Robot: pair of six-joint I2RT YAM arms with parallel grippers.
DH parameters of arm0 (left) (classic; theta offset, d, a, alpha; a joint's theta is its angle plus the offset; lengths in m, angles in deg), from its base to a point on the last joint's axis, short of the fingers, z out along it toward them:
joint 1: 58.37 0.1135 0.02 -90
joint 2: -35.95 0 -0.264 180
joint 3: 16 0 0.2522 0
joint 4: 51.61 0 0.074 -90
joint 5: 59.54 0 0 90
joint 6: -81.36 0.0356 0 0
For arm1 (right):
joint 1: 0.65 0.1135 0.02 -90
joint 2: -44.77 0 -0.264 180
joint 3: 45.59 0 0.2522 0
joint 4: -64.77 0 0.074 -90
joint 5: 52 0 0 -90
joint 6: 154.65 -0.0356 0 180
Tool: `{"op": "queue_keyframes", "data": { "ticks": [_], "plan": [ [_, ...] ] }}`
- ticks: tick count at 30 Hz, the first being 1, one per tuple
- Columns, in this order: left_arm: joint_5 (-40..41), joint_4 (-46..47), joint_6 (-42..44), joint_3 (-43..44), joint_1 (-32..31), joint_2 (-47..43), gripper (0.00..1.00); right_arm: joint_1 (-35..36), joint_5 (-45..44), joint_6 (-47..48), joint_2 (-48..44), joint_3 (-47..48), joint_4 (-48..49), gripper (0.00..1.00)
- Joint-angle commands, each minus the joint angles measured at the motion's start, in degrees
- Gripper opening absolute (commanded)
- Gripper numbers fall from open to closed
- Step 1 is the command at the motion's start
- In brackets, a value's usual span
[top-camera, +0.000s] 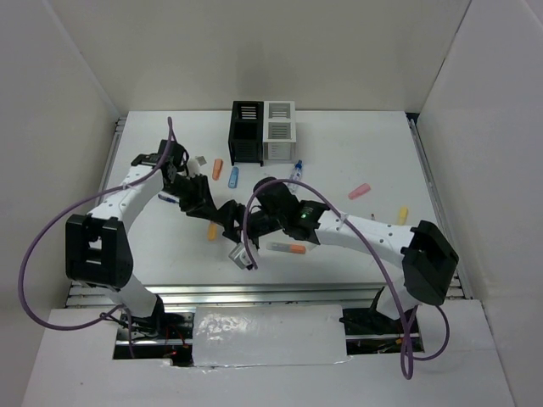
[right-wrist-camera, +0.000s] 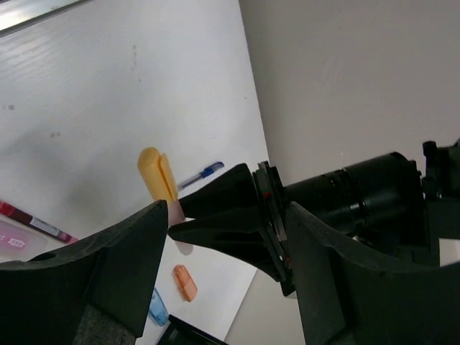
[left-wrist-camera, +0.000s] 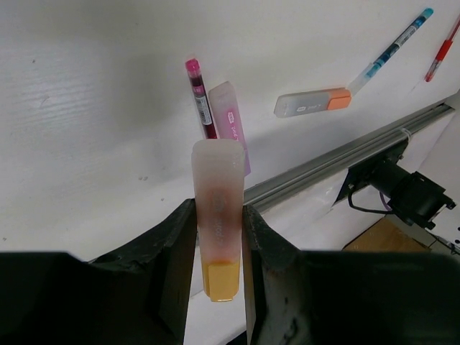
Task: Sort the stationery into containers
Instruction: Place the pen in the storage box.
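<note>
Left wrist: L gripper point(left-wrist-camera: 218, 241) clamped on orange-capped marker point(left-wrist-camera: 218, 180) | R gripper point(right-wrist-camera: 228, 215) jaws wide apart, holding nothing | black box point(top-camera: 246, 134) + white box point(top-camera: 280, 129) joined, 12 o'clock on table point(top-camera: 356, 157).

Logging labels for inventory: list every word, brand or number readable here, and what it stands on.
No text can be read in any view.
Orange-capped grey marker: dark print, too blurred.
Pink marker: small label, too blurred.
Pink-capped pen: barrel label, too small.
Yellow-capped marker: faint print, unreadable.
</note>
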Motion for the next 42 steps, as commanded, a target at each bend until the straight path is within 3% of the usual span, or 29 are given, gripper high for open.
{"op": "queue_keyframes", "data": {
  "ticks": [1, 6, 18, 33, 39, 42],
  "plan": [
    [-1.73, -1.37, -1.34, 3.02, -0.36, 1.15, 0.0, -0.18, 2.34, 6.15, 0.34, 1.6, -4.2, 0.72],
    [-3.66, -1.29, -1.34, 3.11, -0.8, 1.86, 0.0, 0.88, 1.02, 8.88, 2.62, 3.18, -10.44, 0.72],
    [-4.1, -0.49, -1.87, 2.41, -2.03, 1.68, 0.0, 1.49, -1.87, 10.2, 10.8, 8.28, -9.39, 0.7],
    [-4.45, 1.09, -2.83, 0.56, -1.94, -0.16, 0.03, 1.67, -5.21, 12.23, 12.38, 6.0, -5.97, 0.36],
    [-4.81, 1.61, -3.01, -0.4, -1.94, -1.39, 0.01, 1.67, -7.15, 12.14, 13.09, 5.56, -3.77, 0.29],
    [-4.63, 2.05, -3.01, -0.84, -1.94, -1.92, 0.1, 1.58, -7.24, 11.79, 12.74, 4.77, -2.28, 0.14]
  ]
}}
